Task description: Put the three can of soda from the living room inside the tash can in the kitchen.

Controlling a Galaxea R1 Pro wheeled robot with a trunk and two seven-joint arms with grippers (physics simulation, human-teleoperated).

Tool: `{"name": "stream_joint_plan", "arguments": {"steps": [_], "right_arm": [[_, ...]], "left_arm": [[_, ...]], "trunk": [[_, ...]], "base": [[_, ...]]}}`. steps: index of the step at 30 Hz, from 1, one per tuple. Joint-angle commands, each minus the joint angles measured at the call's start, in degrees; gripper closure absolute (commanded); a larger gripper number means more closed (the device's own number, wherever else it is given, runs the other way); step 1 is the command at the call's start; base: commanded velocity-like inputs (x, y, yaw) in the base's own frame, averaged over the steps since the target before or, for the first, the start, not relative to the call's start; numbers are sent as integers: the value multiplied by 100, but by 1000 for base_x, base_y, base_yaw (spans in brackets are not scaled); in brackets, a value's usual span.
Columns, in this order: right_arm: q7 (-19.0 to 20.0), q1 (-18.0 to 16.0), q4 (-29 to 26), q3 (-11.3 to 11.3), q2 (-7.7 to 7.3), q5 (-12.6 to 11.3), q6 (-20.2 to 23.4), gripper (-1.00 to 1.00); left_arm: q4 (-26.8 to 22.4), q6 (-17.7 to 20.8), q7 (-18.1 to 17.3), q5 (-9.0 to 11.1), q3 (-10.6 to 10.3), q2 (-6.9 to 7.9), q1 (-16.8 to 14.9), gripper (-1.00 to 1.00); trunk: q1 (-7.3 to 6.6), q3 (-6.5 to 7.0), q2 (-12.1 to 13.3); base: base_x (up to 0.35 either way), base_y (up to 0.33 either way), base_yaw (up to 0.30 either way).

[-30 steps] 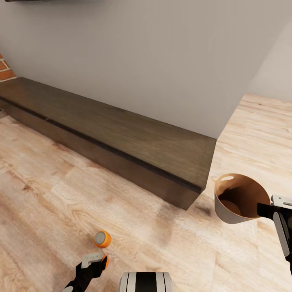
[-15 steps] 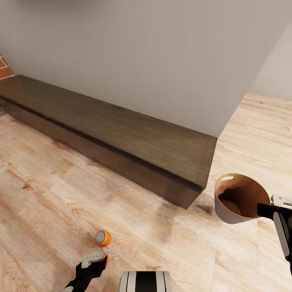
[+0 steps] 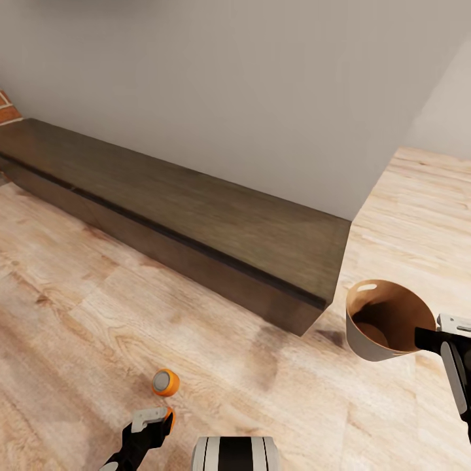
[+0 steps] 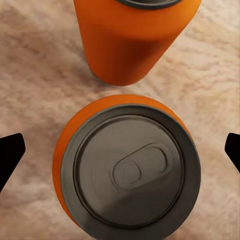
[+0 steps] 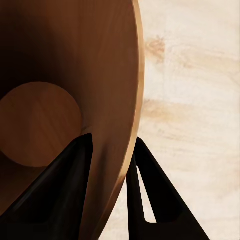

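Observation:
Two orange cans of soda stand upright on the wood floor. One can [image 3: 165,383] [image 4: 135,40] is just ahead of my left gripper [image 3: 159,419]. The other can [image 3: 171,415] [image 4: 130,167] sits directly below that gripper [image 4: 121,152], which is open, its black fingertips [image 4: 10,155] far apart on either side of the silver top and not touching it. The trash can [image 3: 386,320], pale grey outside and brown inside, hangs at the right above the floor. My right gripper [image 3: 432,337] [image 5: 107,175] is shut on its rim wall [image 5: 100,75], one finger inside and one outside.
A long low dark table [image 3: 196,216] runs along the grey wall ahead, ending near the trash can. A red brick column [image 3: 6,108] shows at the far left. Light plank floor [image 3: 261,379] lies open around the cans and past the table's right end.
The whole view has drifted slightly, so the camera moved a little. Both arms, the cans and the held trash can keep their places relative to each other.

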Motion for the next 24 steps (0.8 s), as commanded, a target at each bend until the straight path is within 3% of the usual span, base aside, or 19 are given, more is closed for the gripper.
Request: {"name": "stream_joint_plan", "arguments": {"steps": [1,6,7,24], "right_arm": [[10,-3,-3,-1,1,15,0,100],[10,-3,-3,-1,0,15,0,100],[10,-3,-3,-1,0,15,0,100],[10,-3,-3,-1,0,15,0,100]], "left_arm": [[0,0,0,0,0,0,0,-100],[0,0,0,-2,0,0,0,-100],[0,0,0,-1,0,0,0,100],[0,0,0,-2,-14,0,0,100]], "trunk": [[-1,-3,0],[-1,-9,0],[-1,-9,0],[-1,-10,0]], "base": [[0,0,0],[0,0,0],[0,0,0],[0,0,0]]}}
